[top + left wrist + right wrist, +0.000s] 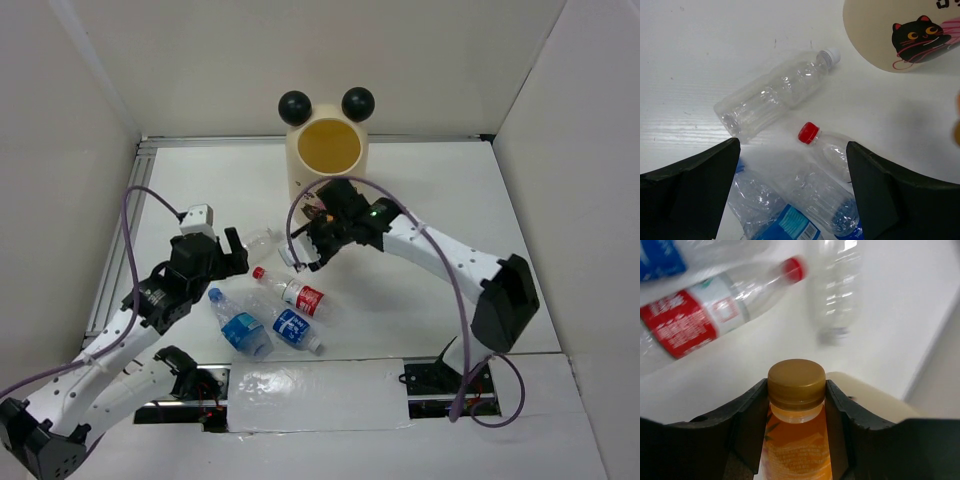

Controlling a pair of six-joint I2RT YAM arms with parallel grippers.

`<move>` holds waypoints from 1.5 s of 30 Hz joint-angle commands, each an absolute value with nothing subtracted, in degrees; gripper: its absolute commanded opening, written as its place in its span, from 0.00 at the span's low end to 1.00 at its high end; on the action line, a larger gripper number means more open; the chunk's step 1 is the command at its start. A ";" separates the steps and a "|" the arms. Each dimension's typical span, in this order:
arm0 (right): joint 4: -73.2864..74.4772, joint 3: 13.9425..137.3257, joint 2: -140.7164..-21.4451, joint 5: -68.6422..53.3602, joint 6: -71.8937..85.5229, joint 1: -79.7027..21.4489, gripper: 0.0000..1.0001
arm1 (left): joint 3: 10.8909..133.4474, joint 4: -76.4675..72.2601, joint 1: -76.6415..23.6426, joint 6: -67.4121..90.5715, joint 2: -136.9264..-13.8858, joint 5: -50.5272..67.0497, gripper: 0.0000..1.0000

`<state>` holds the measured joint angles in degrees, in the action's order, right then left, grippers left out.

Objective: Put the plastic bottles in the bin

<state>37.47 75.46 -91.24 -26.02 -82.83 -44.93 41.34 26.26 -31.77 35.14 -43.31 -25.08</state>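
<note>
The cream bin (322, 150) with two black balls on its rim stands at the back centre; its cat-printed side (875, 35) shows in the left wrist view. My right gripper (308, 240) (796, 390) is shut on the orange bottle (796, 440), both fingers pressed against its gold cap, just in front of the bin. My left gripper (235, 255) (792, 165) hangs open above the bottles lying on the table. These are an unlabelled one (262, 240) (772, 92), a red-labelled one (303, 297) (700, 320) and two blue-labelled ones (240, 328) (293, 328).
White walls close in the table on the left, back and right. A metal rail (120, 270) runs along the left edge. A reflective strip (310, 395) lies between the arm bases at the near edge. Purple cables loop over both arms.
</note>
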 commanded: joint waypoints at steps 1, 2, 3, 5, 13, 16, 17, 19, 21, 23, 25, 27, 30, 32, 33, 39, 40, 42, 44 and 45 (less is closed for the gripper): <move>39.98 86.20 -85.61 -38.89 -74.73 -44.12 0.24 | 41.84 19.97 -29.19 31.12 -46.40 -21.02 1.00; 39.99 91.18 -85.08 -41.28 -70.44 -43.08 0.24 | 41.84 19.26 -27.79 29.81 -47.62 -19.09 1.00; 39.99 93.67 -85.08 -43.83 -68.83 -41.41 0.24 | 41.84 18.47 -26.99 29.01 -50.25 -17.59 1.00; 35.81 97.63 -85.60 -50.43 -65.15 -39.39 0.24 | 42.36 15.84 -24.71 26.73 -53.42 -13.38 1.00; 18.29 105.63 -92.61 -61.33 -47.47 -24.89 0.26 | 48.50 11.69 -22.76 17.24 -69.60 -4.83 1.00; 16.70 108.89 -97.37 -63.62 -44.75 -22.85 0.28 | 51.66 11.16 -22.76 14.16 -74.17 -5.79 1.00; 16.70 109.51 -98.43 -63.63 -44.74 -21.98 0.28 | 52.38 11.16 -22.76 13.45 -75.31 -6.32 1.00; 17.23 110.74 -101.24 -64.60 -44.74 -21.45 0.33 | 53.61 11.78 -22.76 11.78 -78.04 -7.55 1.00; 16.70 111.26 -103.26 -64.60 -44.74 -21.45 0.39 | 54.32 11.78 -22.76 10.64 -79.53 -8.25 1.00; 17.40 112.14 -104.58 -64.60 -44.74 -20.83 0.62 | 54.84 11.78 -22.76 8.97 -81.38 -8.88 1.00; 19.77 113.29 -105.12 -64.60 -45.26 -20.31 0.90 | 54.84 11.16 -22.76 7.57 -82.34 -10.10 1.00; 19.78 113.29 -105.12 -65.21 -45.26 -20.30 1.00 | 54.84 11.16 -22.76 6.95 -83.93 -10.89 1.00; 19.78 113.29 -102.14 -66.62 -43.60 -19.69 1.00 | 54.84 10.63 -22.76 6.24 -86.21 -11.59 1.00; 19.78 111.81 -99.07 -68.20 -41.49 -19.08 1.00 | 54.84 9.94 -22.76 4.75 -87.53 -11.60 1.00; 19.78 111.10 -97.75 -68.20 -41.48 -19.07 1.00 | 55.37 9.32 -22.76 4.75 -89.19 -12.21 1.00; 21.36 102.14 -86.67 -70.05 -40.34 -16.97 1.00 | 60.01 8.17 -22.24 2.64 -97.10 -16.96 1.00; 21.88 100.74 -85.27 -70.57 -40.34 -16.27 1.00 | 60.55 8.17 -22.24 2.64 -98.42 -16.96 1.00; 21.88 96.26 -81.22 -70.58 -40.34 -15.48 1.00 | 61.25 8.79 -22.24 2.11 -101.59 -16.79 0.95; 22.41 92.48 -77.63 -70.58 -40.34 -14.07 1.00 | 61.79 10.19 -22.24 2.89 -103.00 -16.79 0.84; 22.41 91.50 -76.56 -70.58 -40.34 -12.93 1.00 | 61.79 10.20 -22.24 2.90 -103.01 -16.18 0.79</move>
